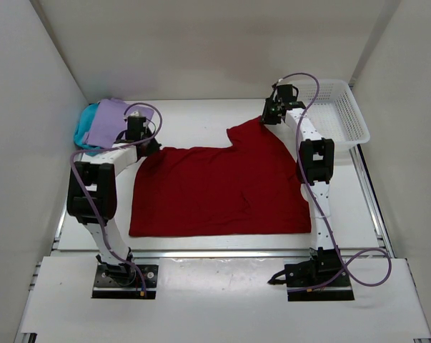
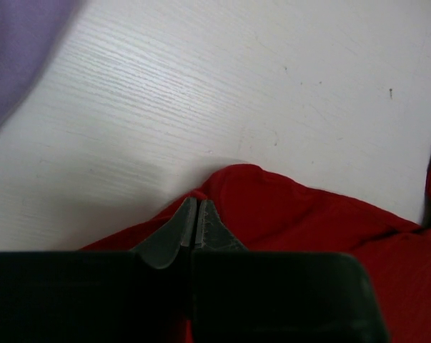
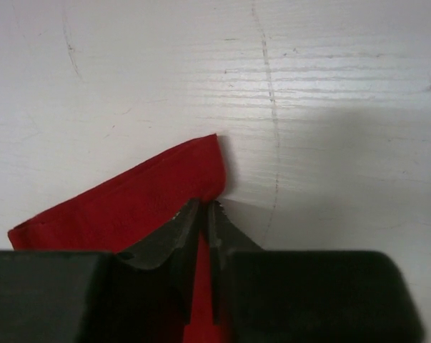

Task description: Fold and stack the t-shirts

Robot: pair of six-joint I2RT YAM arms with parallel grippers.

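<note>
The deep red t-shirt (image 1: 219, 186) lies spread over the middle of the table. My left gripper (image 1: 152, 146) is shut on its far left corner, where the cloth bunches at the fingertips in the left wrist view (image 2: 195, 201). My right gripper (image 1: 265, 118) is shut on its far right sleeve; red cloth (image 3: 158, 193) runs between the jaws in the right wrist view (image 3: 204, 206). The lavender t-shirt (image 1: 109, 120) lies folded on the teal t-shirt (image 1: 86, 127) at the far left. A lavender edge (image 2: 18, 50) shows in the left wrist view.
A white mesh basket (image 1: 338, 107) stands at the far right, just beyond my right arm. White walls close in the table at the left, back and right.
</note>
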